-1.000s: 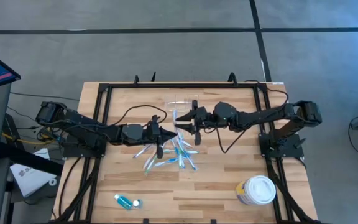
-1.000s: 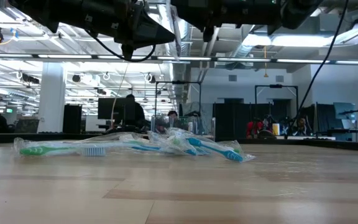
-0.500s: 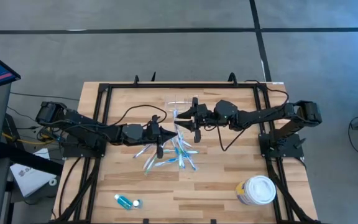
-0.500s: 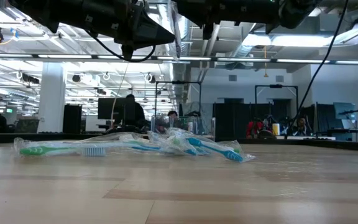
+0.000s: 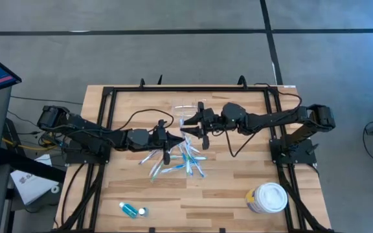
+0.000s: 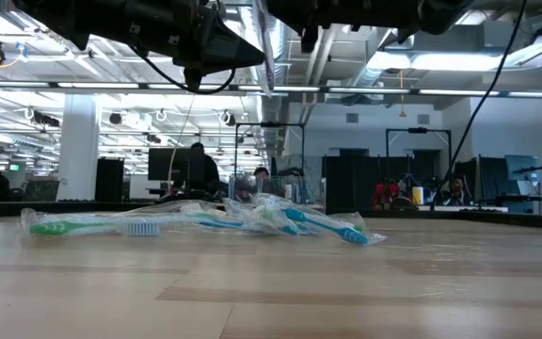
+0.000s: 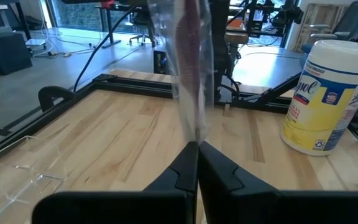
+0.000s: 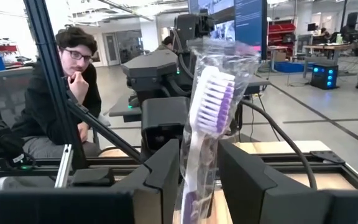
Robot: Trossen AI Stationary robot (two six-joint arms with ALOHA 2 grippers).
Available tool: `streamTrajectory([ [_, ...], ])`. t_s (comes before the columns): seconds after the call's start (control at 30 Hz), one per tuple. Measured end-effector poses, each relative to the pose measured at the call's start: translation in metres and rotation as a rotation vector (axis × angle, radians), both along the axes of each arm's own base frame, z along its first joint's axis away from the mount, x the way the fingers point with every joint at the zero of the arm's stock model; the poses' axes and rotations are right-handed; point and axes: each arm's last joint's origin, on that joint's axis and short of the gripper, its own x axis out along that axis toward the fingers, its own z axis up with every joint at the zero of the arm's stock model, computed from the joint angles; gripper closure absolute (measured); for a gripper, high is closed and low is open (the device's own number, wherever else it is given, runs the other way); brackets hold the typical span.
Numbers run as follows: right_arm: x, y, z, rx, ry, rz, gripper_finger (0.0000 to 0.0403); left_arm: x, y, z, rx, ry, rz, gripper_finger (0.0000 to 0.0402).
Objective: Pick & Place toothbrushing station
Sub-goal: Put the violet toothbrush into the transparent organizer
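A purple-and-white toothbrush in a clear wrapper (image 8: 205,106) is held up in the air between my two grippers over the middle of the table. My left gripper (image 5: 173,136) is shut on it. My right gripper (image 5: 189,127) is open, its fingers standing on either side of the wrapped brush (image 7: 188,68); whether they touch it, I cannot tell. The clear plastic station (image 5: 186,107) rests on the table just beyond them and also shows in the left wrist view (image 7: 23,171). A pile of wrapped toothbrushes (image 5: 177,160) lies on the table below the grippers. My left gripper pinches one end of the toothbrush's clear wrapper (image 7: 193,134) between its two shut fingers. The fingers come level from the table's left. The brush sticks out beyond the fingertips toward my right gripper, lifted clear of the table.
A white-lidded yellow wipes tub (image 5: 268,197) stands near the front right corner. A small blue bottle (image 5: 131,209) lies near the front left. A black frame (image 5: 109,94) borders the table. A seated person (image 8: 73,74) shows beyond the table.
My right gripper has gone a little toward the table's left, closing on the wrapped toothbrush that my left gripper holds still.
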Motion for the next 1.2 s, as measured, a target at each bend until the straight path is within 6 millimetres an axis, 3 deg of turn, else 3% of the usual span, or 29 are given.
streamTrajectory([
  [0.63, 0.0, -0.0002, -0.0005, -0.026, 0.002, -0.008, 0.0304, 0.0, 0.0001, 0.0, 0.0, 0.0, 0.0, 0.0401],
  [0.9, 0.0001, -0.0005, -0.0005, -0.03, 0.002, -0.01, 0.0392, 0.0, 0.0002, 0.0, 0.0, 0.0, 0.002, 0.04],
  [1.2, 0.0001, -0.0005, -0.0006, -0.044, 0.001, -0.01, 0.0398, 0.0, 0.0001, 0.0, 0.0, 0.0, 0.002, 0.04],
])
